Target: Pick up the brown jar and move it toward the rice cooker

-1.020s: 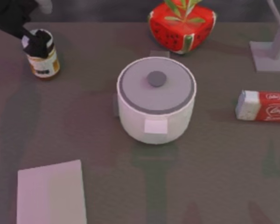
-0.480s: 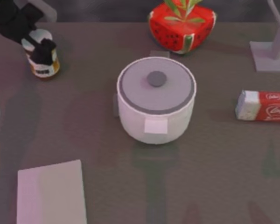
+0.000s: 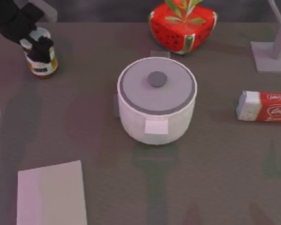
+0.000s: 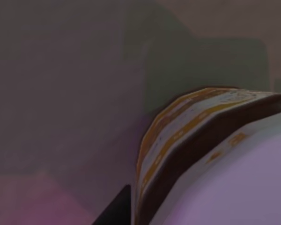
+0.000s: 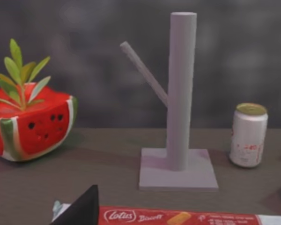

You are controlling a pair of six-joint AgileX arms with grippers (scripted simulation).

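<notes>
The brown jar (image 3: 41, 68), with a white lid and a yellow-orange label, stands at the table's far left. My left gripper (image 3: 34, 44) reaches down over it, its dark fingers (image 3: 43, 48) on either side of the lid, shut on the jar. In the left wrist view the brown jar (image 4: 187, 136) fills the lower right of the frame, with one dark finger (image 4: 118, 212) beside it. The rice cooker (image 3: 157, 101), white with a grey lid, sits at the table's centre, well to the right of the jar. My right gripper (image 5: 84, 208) is out of the top view, low over the biscuit pack.
A red watermelon planter (image 3: 182, 26) stands behind the cooker. A grey stand (image 3: 271, 54) and a red biscuit pack (image 3: 264, 106) are at the right. A white can (image 5: 248, 136) is beside the stand. A pale pad (image 3: 51, 194) lies at the front left.
My left gripper came down from above the lid to sit around the jar's top. The jar shifted slightly toward the far left. Nothing else moved.
</notes>
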